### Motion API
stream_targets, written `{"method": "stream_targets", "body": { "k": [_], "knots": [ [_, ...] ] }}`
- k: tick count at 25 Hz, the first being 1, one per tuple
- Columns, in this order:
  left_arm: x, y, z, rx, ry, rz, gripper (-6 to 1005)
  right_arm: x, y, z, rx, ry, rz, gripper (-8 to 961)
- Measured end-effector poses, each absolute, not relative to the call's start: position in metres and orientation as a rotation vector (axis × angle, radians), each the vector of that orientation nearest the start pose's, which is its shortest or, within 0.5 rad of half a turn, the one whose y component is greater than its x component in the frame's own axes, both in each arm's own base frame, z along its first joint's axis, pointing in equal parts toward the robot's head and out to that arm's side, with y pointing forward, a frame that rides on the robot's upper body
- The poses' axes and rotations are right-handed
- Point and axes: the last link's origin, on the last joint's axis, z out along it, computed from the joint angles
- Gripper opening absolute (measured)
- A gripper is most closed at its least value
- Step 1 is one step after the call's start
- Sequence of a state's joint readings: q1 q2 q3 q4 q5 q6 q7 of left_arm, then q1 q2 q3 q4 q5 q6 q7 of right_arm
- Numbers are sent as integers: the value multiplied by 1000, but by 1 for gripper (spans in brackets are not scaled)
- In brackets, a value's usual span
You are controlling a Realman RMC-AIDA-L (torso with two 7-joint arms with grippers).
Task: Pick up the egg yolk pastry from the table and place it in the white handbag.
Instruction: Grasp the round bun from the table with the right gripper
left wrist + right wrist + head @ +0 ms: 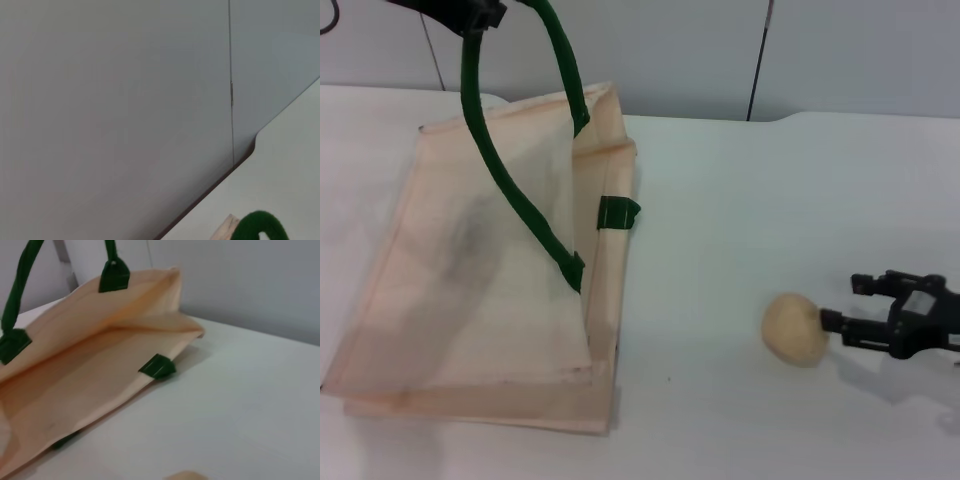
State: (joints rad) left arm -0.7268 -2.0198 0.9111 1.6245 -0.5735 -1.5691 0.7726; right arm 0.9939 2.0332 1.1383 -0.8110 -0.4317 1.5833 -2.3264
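Note:
The egg yolk pastry (795, 328), a small pale tan ball, lies on the white table right of the bag. My right gripper (847, 303) is open just to its right at table height, with its fingertips close to the pastry. The white handbag (490, 290) lies at the left, a cream tote. My left gripper (470, 14) at the top left holds up its green rope handle (495, 170), so the upper side is raised and the mouth gapes toward the pastry. The right wrist view shows the open bag (100, 370) and a sliver of the pastry (187, 475).
A grey wall (700, 50) runs behind the table's far edge. A second green handle tab (617, 211) sticks out at the bag's right edge. The left wrist view shows wall, table corner and a bit of the green handle (257, 227).

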Motion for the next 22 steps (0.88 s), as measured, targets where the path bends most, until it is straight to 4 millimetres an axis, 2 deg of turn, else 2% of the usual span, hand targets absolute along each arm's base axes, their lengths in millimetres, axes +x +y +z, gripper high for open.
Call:
{"method": "stream_targets", "body": {
  "k": [6, 18, 22],
  "knots": [
    [-124, 403, 147, -2305, -579, 39, 113, 297, 318, -21, -2651, 746, 427, 763],
    [-123, 403, 146, -2309, -579, 32, 113, 287, 323, -31, -2688, 728, 488, 771],
    [-122, 402, 147, -2309, -576, 32, 113, 288, 327, -34, -2689, 727, 461, 775]
  ]
}}
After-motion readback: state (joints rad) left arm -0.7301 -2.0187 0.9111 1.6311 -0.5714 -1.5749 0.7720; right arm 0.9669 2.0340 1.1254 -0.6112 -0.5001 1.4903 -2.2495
